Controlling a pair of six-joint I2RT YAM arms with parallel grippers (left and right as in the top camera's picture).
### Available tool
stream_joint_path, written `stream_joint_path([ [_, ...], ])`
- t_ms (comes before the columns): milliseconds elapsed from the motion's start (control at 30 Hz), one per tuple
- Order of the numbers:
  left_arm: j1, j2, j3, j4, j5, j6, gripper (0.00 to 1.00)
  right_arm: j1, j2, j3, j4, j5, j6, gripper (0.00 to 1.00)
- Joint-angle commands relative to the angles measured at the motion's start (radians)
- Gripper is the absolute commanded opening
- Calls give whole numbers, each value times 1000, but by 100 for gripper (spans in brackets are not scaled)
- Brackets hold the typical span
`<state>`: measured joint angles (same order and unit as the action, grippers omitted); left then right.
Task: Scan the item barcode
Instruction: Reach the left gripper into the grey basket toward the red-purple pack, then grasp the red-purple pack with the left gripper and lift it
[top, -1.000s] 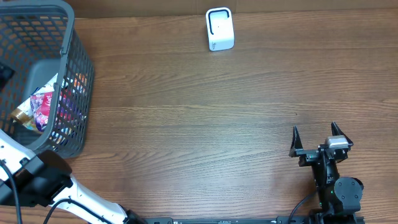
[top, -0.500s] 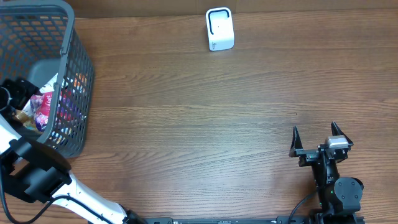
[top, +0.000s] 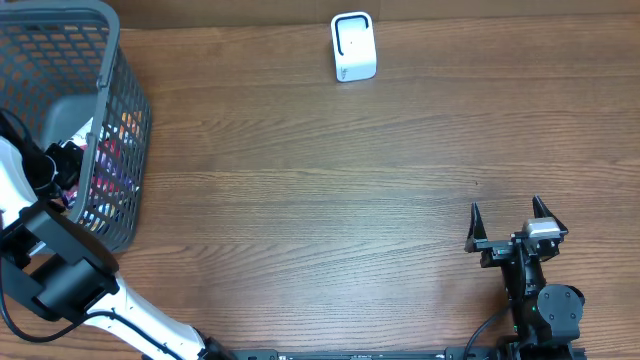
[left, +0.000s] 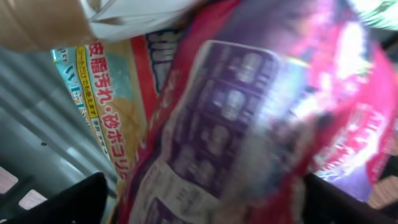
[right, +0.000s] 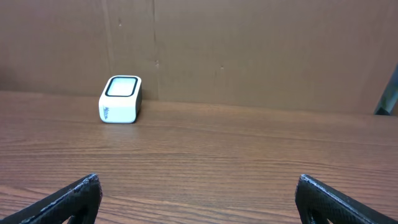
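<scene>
Two arms share the work, but only the left one is busy. The step in hand, as I judge it, is fetching an item to scan. The left gripper (left: 202, 208) has its jaws spread wide, its dark fingertips at the lower corners of the wrist view. It hangs right over a pink and purple packet (left: 249, 118) that fills most of that view. No grip is made yet. A yellow and blue packet (left: 102, 102) lies just beside the pink one, toward nine o'clock.

Both packets sit in the grey basket (top: 125, 70), at ten o'clock on the table (top: 300, 200). The white scanner (top: 353, 47) stands well apart, at twelve o'clock. The right gripper (top: 508, 225) waits at four o'clock, jaws fully apart and holding nothing, facing the scanner.

Next, the left jaws probably need to settle around an edge of the pink packet and close. Then comes a lift clear of the basket wall. The glossy, soft wrapper may slip or drag its neighbour.

A second earlier the left arm sat at eight o'clock, outside the basket. Now its wrist reaches inside. The right arm and the scanner are unchanged.
</scene>
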<state>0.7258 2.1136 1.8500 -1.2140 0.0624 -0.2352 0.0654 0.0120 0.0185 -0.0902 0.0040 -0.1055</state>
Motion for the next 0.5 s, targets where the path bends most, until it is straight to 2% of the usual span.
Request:
stream_joint_path([
  [0, -6, 6, -38, 12, -44, 3, 39, -5, -9, -10, 6, 2, -4, 100],
  [33, -6, 6, -37, 15, -42, 3, 14, -5, -9, -10, 6, 2, -4, 100],
  [67, -6, 5, -32, 14, -29, 3, 4, -5, -9, -10, 6, 2, -4, 100],
  [167, -6, 2, 13, -18, 25, 3, 4, -5, -9, -10, 6, 2, -4, 100],
  [267, -6, -1, 131, -72, 51, -3, 4, -5, -9, -10, 6, 2, -4, 100],
  [467, -6, -9, 528, -221, 119, -4, 4, -5, -9, -10, 6, 2, -4, 100],
])
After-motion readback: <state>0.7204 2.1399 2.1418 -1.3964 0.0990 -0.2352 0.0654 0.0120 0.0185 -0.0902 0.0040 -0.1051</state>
